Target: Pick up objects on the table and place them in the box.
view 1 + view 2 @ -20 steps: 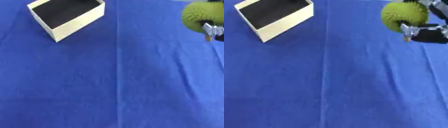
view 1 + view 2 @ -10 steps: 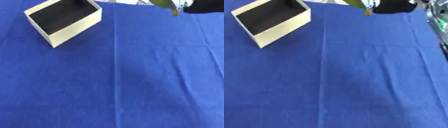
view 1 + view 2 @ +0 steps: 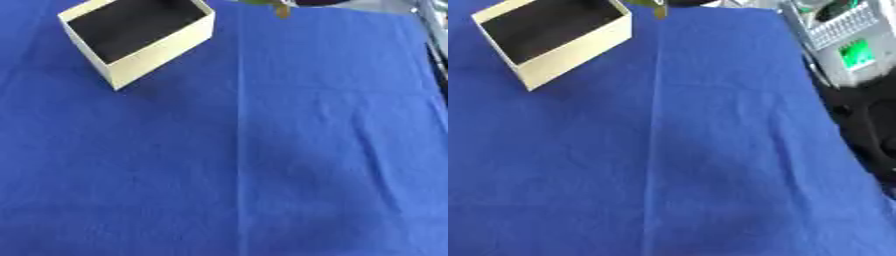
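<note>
Blue cloth covers the counter [image 3: 262, 165]. The cream box [image 3: 140, 37] is seen at 11 o'clock, apparently empty. A green object [image 3: 262, 3] shows at 12 o'clock beside a dark robot hand [image 3: 319, 2], whose finger state cannot be told. The carry step is judged underway; next, alignment above the box opening is required.

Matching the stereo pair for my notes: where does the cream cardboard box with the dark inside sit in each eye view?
Left eye view: cream cardboard box at upper left, top corner cut off.
Right eye view: upper left, nearer the left edge.
Shared landmark: the straight fold down the blue tablecloth, just right of the box.
</note>
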Action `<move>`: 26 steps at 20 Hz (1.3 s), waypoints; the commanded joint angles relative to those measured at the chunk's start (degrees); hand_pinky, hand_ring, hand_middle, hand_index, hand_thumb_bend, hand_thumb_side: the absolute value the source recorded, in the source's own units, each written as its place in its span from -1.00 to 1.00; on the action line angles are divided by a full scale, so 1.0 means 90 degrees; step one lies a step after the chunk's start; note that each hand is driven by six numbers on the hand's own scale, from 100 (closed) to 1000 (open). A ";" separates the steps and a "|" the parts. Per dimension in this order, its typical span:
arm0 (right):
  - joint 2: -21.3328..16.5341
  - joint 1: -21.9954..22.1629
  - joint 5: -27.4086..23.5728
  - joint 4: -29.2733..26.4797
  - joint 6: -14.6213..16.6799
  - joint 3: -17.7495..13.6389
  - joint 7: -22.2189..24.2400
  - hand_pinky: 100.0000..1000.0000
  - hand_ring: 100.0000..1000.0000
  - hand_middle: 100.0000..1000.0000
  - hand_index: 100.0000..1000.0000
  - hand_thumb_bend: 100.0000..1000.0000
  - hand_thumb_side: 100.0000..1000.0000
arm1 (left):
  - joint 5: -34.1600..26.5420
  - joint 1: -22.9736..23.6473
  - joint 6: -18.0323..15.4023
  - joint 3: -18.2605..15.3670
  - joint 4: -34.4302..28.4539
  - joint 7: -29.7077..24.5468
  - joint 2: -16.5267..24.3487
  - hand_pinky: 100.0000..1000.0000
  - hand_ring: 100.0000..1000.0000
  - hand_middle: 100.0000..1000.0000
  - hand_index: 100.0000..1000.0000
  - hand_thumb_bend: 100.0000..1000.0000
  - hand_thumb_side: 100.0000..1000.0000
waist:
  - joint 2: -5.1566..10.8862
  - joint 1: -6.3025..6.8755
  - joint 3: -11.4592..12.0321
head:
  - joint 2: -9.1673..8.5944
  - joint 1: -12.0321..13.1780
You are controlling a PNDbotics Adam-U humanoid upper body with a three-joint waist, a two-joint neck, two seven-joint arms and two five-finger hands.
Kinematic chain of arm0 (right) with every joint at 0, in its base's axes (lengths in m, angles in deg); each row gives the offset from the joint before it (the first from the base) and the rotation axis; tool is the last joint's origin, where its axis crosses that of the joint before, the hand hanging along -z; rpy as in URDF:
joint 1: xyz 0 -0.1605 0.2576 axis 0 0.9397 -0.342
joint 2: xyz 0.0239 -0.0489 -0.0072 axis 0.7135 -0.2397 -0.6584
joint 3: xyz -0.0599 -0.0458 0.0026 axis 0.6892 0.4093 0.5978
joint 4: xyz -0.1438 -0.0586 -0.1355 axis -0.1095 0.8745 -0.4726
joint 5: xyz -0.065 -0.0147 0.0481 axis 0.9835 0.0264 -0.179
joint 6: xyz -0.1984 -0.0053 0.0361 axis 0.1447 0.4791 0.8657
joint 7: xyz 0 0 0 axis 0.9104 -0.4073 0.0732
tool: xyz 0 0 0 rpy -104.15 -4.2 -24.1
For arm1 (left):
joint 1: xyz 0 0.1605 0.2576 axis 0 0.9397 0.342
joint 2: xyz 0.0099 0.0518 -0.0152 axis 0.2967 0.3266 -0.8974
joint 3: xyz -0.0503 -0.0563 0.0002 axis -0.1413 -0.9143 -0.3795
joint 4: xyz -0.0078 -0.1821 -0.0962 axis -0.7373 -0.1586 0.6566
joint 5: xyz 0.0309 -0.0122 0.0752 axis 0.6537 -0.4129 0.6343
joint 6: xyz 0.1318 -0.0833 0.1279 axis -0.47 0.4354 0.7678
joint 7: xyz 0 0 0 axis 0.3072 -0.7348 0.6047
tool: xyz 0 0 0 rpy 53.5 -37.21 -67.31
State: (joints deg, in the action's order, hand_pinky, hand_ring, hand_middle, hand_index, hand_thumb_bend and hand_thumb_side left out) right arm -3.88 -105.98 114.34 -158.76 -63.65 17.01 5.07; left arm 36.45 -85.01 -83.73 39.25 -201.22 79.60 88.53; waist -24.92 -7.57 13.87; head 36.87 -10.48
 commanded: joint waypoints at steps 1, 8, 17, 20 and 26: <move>0.0254 -0.0380 0.0225 0.0490 0.0137 0.0059 0.0043 0.27 -0.04 -0.28 0.07 -1.00 -1.00 | -0.0033 -0.0085 -0.0005 0.0008 -0.0093 -0.0058 0.0135 0.54 -0.10 -0.08 -0.07 -0.65 -1.00 | 0.0126 0.0025 0.0060 | 0.0026 -0.0072; 0.1062 -0.1132 0.1019 0.2249 0.0383 0.0064 -0.0524 0.32 -0.03 -0.28 0.08 -1.00 -1.00 | -0.0087 -0.0144 -0.0022 0.0066 -0.0093 -0.0124 0.0182 0.54 -0.10 -0.08 -0.07 -0.66 -1.00 | 0.0159 -0.0074 0.0294 | -0.0058 -0.0323; 0.1776 -0.1524 0.1465 0.3638 0.0792 -0.0081 -0.1309 0.34 -0.03 -0.28 0.08 -1.00 -1.00 | -0.0124 -0.0173 -0.0013 0.0085 -0.0093 -0.0180 0.0144 0.54 -0.11 -0.08 -0.07 -0.68 -1.00 | 0.0108 -0.0111 0.0435 | -0.0370 -0.0645; 0.1892 -0.1545 0.1532 0.3792 0.0921 -0.0019 -0.1336 0.34 -0.03 -0.28 0.08 -1.00 -1.00 | -0.0130 -0.0177 -0.0011 0.0085 -0.0093 -0.0195 0.0130 0.54 -0.11 -0.08 -0.07 -0.69 -1.00 | 0.0090 -0.0111 0.0459 | -0.0431 -0.0685; 0.2012 -0.1517 0.1512 0.3968 0.1168 0.0070 -0.1112 0.37 -0.02 -0.26 0.10 -1.00 -1.00 | -0.0146 -0.0223 -0.0010 0.0079 -0.0093 -0.0205 0.0099 0.54 -0.11 -0.08 -0.07 -0.70 -1.00 | 0.0039 -0.0150 0.0548 | -0.0582 -0.0749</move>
State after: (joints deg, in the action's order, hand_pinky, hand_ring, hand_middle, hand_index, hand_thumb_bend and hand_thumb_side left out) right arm 14.43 -118.15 127.82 -122.76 -53.70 17.88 -5.18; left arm 35.26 -86.50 -83.77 40.15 -201.22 78.05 88.57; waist -25.75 -9.53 18.73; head 32.58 -16.95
